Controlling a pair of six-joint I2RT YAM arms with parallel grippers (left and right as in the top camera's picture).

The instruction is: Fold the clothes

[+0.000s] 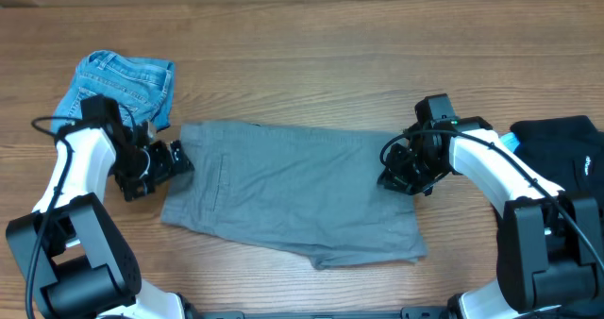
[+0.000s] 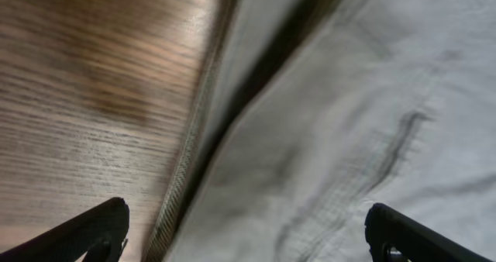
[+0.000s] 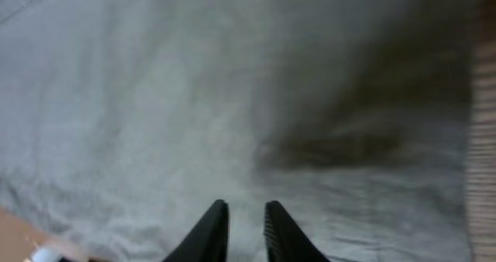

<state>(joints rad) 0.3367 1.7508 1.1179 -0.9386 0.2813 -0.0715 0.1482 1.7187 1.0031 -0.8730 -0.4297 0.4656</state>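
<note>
The grey shorts (image 1: 293,192) lie spread flat across the middle of the table. My left gripper (image 1: 175,163) is open at their left edge; in the left wrist view its fingers (image 2: 248,235) straddle the hem of the grey cloth (image 2: 341,138). My right gripper (image 1: 401,173) is at the shorts' right edge. In the right wrist view its fingers (image 3: 246,231) are nearly together, low on the grey cloth (image 3: 155,99), and do not pinch it. The light-blue denim shorts (image 1: 123,83) lie bunched at the far left. The black garment (image 1: 566,154) lies at the right edge.
The wooden table (image 1: 321,55) runs bare along the back. The denim shorts lie just behind my left arm, and the black garment lies under my right arm's elbow. The table's front edge is close below the grey shorts.
</note>
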